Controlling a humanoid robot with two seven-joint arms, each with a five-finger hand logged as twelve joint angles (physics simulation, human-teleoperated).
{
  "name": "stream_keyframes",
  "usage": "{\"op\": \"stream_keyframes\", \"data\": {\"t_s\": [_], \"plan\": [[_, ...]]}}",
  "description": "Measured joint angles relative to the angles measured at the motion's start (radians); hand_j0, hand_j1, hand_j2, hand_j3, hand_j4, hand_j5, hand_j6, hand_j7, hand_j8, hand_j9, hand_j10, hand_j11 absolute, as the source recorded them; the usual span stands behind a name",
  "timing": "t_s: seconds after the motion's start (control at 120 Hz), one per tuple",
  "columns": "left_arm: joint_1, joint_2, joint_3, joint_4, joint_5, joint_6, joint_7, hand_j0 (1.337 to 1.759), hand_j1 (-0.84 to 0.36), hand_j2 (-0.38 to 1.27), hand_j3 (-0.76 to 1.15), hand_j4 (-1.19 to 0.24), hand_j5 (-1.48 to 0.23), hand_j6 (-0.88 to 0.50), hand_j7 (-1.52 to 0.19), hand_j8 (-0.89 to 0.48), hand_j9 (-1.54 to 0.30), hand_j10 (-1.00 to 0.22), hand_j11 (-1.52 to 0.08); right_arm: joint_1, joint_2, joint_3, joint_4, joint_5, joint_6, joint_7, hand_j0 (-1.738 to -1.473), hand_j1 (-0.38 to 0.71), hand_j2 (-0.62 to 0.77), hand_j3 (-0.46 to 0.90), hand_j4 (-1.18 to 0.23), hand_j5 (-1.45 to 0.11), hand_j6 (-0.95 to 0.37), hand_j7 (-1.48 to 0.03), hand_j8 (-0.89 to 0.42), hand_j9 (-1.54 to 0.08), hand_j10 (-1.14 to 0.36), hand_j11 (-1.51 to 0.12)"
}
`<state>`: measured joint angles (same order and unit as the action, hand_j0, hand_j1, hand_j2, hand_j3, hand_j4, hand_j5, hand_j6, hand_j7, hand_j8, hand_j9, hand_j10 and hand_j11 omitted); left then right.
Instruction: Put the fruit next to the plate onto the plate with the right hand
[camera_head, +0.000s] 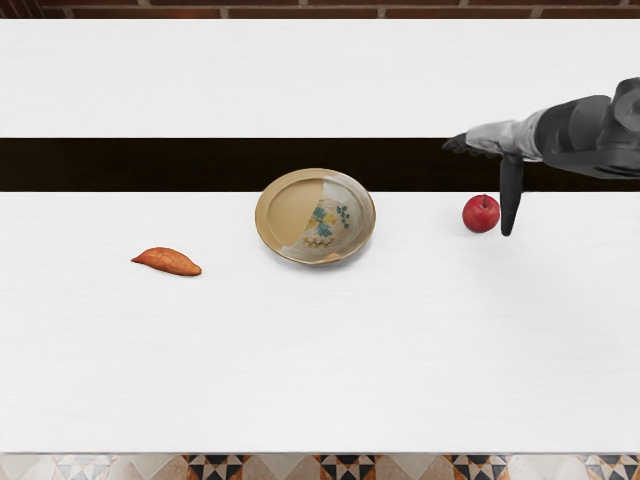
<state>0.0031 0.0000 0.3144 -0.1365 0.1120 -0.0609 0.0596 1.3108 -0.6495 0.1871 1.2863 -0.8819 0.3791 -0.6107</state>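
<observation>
White table (320, 350) fills most of the view, with a dark gap along its far edge and a second white surface beyond that. Patterned floor tiles show as a strip along the near edge.

Coming in from the right edge at the far side, the dark grey right arm (590, 130) ends in the right hand (497, 140), which hangs over the gap. The hand is loosely spread and grips nothing. One dark finger (511, 200) points straight down over the table's far edge.

Near the middle of the table, towards the far side, sits a round tan plate (285, 215) with a pale half and a small blue and yellow pattern. Nothing lies on it.

An orange-brown sweet potato (166, 262) lies flat, well to the left of the plate.

The red apple (480, 213) stands on the table well to the right of the plate, just left of the hanging finger. Whether finger and apple touch cannot be told.
</observation>
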Motion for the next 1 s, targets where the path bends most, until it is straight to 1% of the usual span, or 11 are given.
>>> {"op": "stream_keyframes", "data": {"t_s": [0.217, 0.392, 0.5, 0.583, 0.75, 0.925, 1.0], "plan": [[0.000, 0.000, 0.000, 0.000, 0.000, 0.000, 0.000, 1.658, 0.06, 0.05, 0.00, -0.24, -0.32, -0.24, -0.32, -0.24, -0.32, -0.24, -0.32, -0.080, 0.042, -0.003, -0.016, -0.072, -0.148, 0.000, -1.658, -0.31, -0.01, 0.00, -0.03, -0.04, -0.04, -0.04, -0.03, -0.04, -0.03, -0.04], [0.000, 0.000, 0.000, 0.000, 0.000, 0.000, 0.000, 1.658, 0.06, 0.05, 0.00, -0.24, -0.32, -0.24, -0.32, -0.24, -0.32, -0.24, -0.32, -0.130, 0.056, -0.012, -0.023, -0.100, -0.191, 0.000, -1.658, -0.31, 0.00, 0.00, -0.03, -0.04, -0.04, -0.04, -0.03, -0.04, -0.03, -0.04], [0.000, 0.000, 0.000, 0.000, 0.000, 0.000, 0.000, 1.658, 0.06, 0.05, 0.00, -0.24, -0.32, -0.24, -0.32, -0.24, -0.32, -0.24, -0.32, -0.144, 0.058, -0.033, -0.026, -0.120, -0.233, 0.000, -1.658, -0.31, -0.01, 0.00, -0.04, -0.04, -0.04, -0.04, -0.04, -0.04, -0.04, -0.04], [0.000, 0.000, 0.000, 0.000, 0.000, 0.000, 0.000, 1.658, 0.06, 0.05, 0.00, -0.24, -0.32, -0.24, -0.32, -0.24, -0.32, -0.24, -0.32, -0.147, 0.064, -0.044, -0.031, -0.135, -0.254, 0.000, -1.658, -0.27, -0.01, 0.00, -0.07, -0.08, -0.07, -0.08, -0.07, -0.08, -0.07, -0.08], [0.000, 0.000, 0.000, 0.000, 0.000, 0.000, 0.000, 1.658, 0.06, 0.05, 0.00, -0.24, -0.32, -0.24, -0.32, -0.24, -0.32, -0.24, -0.32, -0.151, 0.086, -0.051, -0.073, -0.162, -0.297, 0.000, -1.658, -0.23, -0.02, 0.00, -0.11, -0.14, -0.11, -0.13, -0.11, -0.13, -0.11, -0.13], [0.000, 0.000, 0.000, 0.000, 0.000, 0.000, 0.000, 1.658, 0.06, 0.05, 0.00, -0.24, -0.32, -0.24, -0.32, -0.24, -0.32, -0.24, -0.32, -0.168, 0.111, -0.053, -0.090, -0.188, -0.320, 0.000, -1.658, -0.21, -0.02, 0.00, -0.12, -0.15, -0.12, -0.15, -0.12, -0.15, -0.12, -0.15], [0.000, 0.000, 0.000, 0.000, 0.000, 0.000, 0.000, 1.658, 0.06, 0.05, 0.00, -0.24, -0.32, -0.24, -0.32, -0.24, -0.32, -0.24, -0.32, -0.179, 0.121, -0.054, -0.093, -0.196, -0.357, 0.000, -1.658, -0.20, -0.02, 0.00, -0.13, -0.16, -0.13, -0.16, -0.13, -0.16, -0.13, -0.16]]}}
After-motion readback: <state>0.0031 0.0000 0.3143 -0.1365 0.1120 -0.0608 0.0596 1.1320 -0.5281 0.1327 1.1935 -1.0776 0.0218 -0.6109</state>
